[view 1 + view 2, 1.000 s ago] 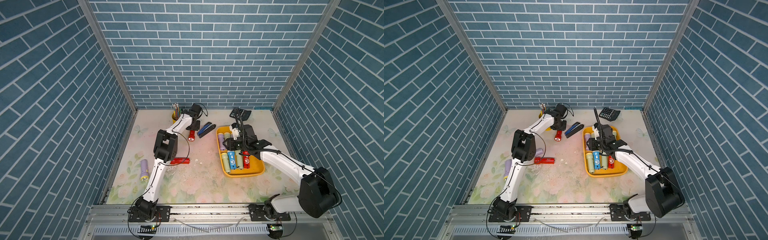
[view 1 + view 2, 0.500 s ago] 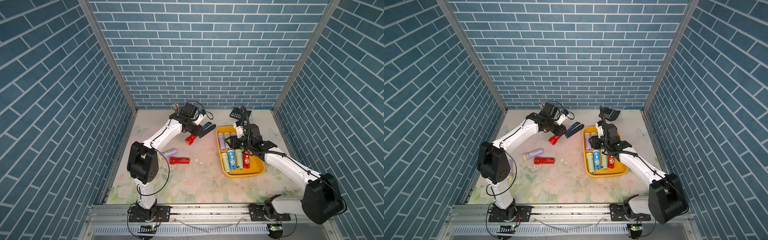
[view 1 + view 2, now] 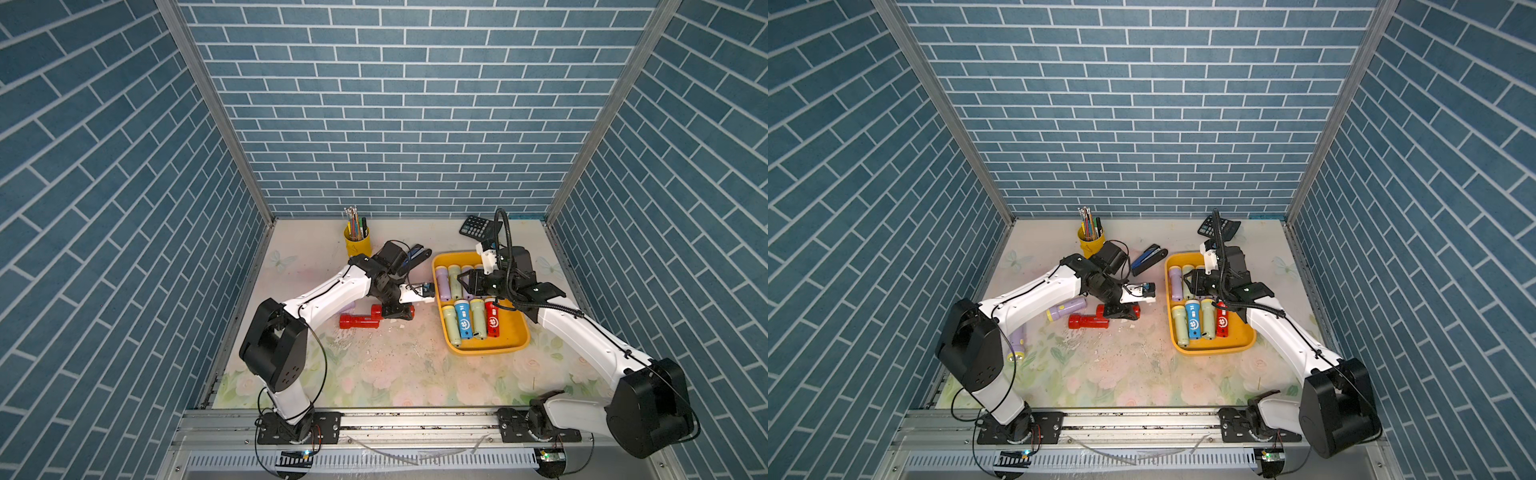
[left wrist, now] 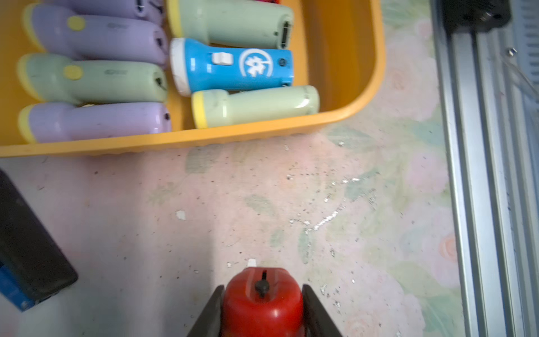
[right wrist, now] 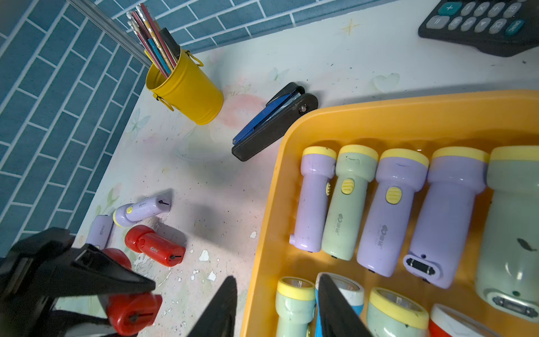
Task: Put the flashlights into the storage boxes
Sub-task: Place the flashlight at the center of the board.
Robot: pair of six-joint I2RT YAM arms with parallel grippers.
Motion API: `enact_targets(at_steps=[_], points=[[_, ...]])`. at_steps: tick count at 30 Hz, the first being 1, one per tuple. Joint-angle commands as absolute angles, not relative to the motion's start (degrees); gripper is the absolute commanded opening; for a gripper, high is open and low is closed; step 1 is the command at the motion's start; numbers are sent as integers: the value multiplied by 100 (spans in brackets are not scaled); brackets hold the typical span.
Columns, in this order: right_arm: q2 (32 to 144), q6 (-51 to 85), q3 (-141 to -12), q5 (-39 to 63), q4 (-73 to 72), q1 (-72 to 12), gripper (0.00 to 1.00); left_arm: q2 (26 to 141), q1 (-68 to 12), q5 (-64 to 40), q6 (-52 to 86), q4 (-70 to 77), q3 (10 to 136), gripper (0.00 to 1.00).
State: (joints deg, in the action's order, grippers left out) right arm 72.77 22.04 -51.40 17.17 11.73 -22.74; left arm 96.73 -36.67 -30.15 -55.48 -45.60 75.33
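My left gripper (image 4: pixel 262 287), clamping a stubby red plastic flashlight (image 4: pixel 262 309), swung from table's back edge to beside the shallow yellow plastic tray (image 4: pixel 221 137). Drop next. Right gripper (image 5: pixel 277 277): narrow, empty.

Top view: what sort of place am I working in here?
Probably a staged robot test cell dressed as a desk: brick-print panel walls, a floral table mat, and office props, a pen cup and calculator.
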Motion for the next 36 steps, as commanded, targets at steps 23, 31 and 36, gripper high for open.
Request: enact_targets(at_steps=[23, 31, 36], points=[[7512, 2249, -5034, 2423, 1479, -2230, 45, 9302, -4588, -3498, -7973, -3483, 5980, 1], [7567, 2312, -5082, 2485, 1492, -2232, 45, 9546, -4605, -3739, -8177, -3725, 6003, 6], [7567, 2312, -5067, 2479, 1521, -2237, 45, 9723, -4710, -3823, -8235, -3716, 5941, 6]])
